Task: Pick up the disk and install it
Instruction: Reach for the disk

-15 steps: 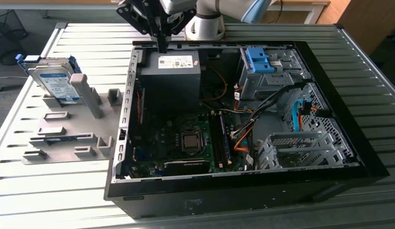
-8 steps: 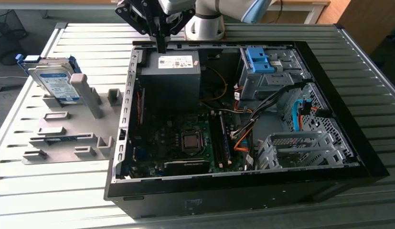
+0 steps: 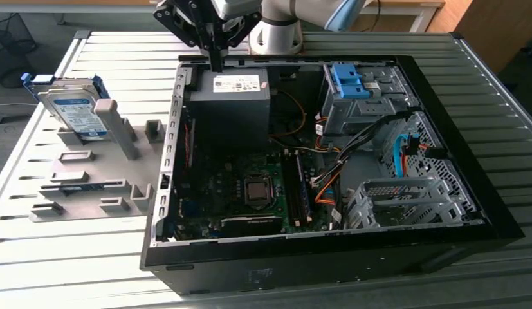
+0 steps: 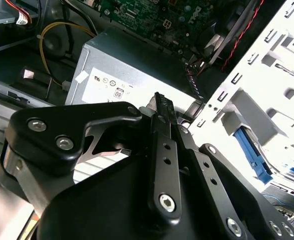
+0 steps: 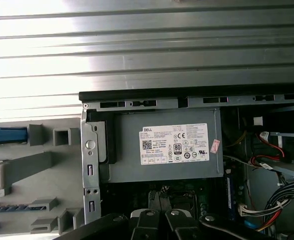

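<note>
Nearest the exterior camera is the black computer case (image 3: 334, 257), lying open on its side with its near wall towards the lens. It rests on the slatted metal counter (image 3: 94, 257), which runs beyond it on every side. Inside the case, the grey power supply (image 3: 229, 96) fills the far corner on the exterior view's left, and the green motherboard (image 3: 248, 187) lies nearer. A grey drive cage (image 3: 356, 96) with a blue bracket on top stands at the far right.

On the exterior view's left, beside the case, a grey slotted fixture (image 3: 85, 174) lies on the counter. The disk (image 3: 77, 112) stands on edge at the fixture's far end, label outward and blue rails along its edges.

The end effector (image 3: 216, 66) hangs over the far edge of the case, above the power supply and well apart from the disk. Its fingers are pressed together with nothing between them. By my reading no part of the task is done: the disk is neither lifted nor installed.

The exterior view gives the disk and the end effector together. The first wrist view looks straight down on the power supply's white sticker and the fixture's slots. The second wrist view brings the end effector's black linkage close, confirming the closed fingers.
</note>
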